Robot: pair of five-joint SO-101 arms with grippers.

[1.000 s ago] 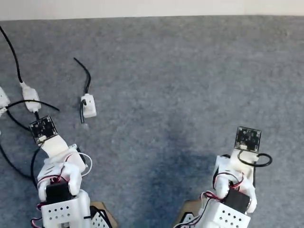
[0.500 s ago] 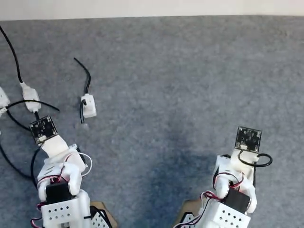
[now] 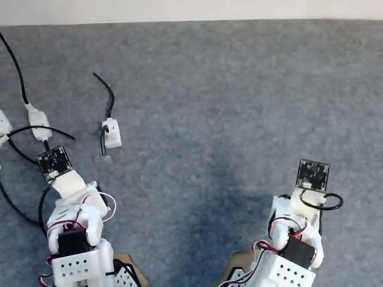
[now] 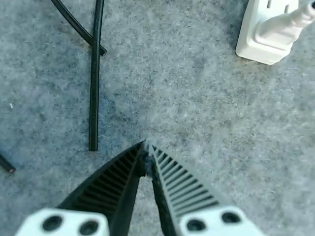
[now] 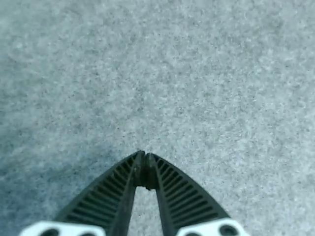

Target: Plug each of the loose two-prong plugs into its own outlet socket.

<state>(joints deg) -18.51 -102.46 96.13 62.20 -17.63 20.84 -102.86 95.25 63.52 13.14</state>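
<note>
A white outlet block [image 3: 111, 133] with a black cord [image 3: 108, 95] lies on the grey carpet, left of centre. A white plug [image 3: 39, 123] on a black cord lies farther left, and another white piece [image 3: 3, 125] sits at the left edge. In the left wrist view, my left gripper [image 4: 147, 148] is shut and empty just above the carpet. Ahead of it lie black cord ends [image 4: 93, 83] and a white outlet [image 4: 266, 29] with a white plug seated in it. My right gripper [image 5: 146, 158] is shut and empty over bare carpet.
Both arms sit folded back at the near edge, the left arm [image 3: 75, 221] and the right arm [image 3: 299, 233]. Black cords [image 3: 18, 152] loop over the carpet at the far left. Open grey carpet [image 3: 239, 101] spans the middle and right.
</note>
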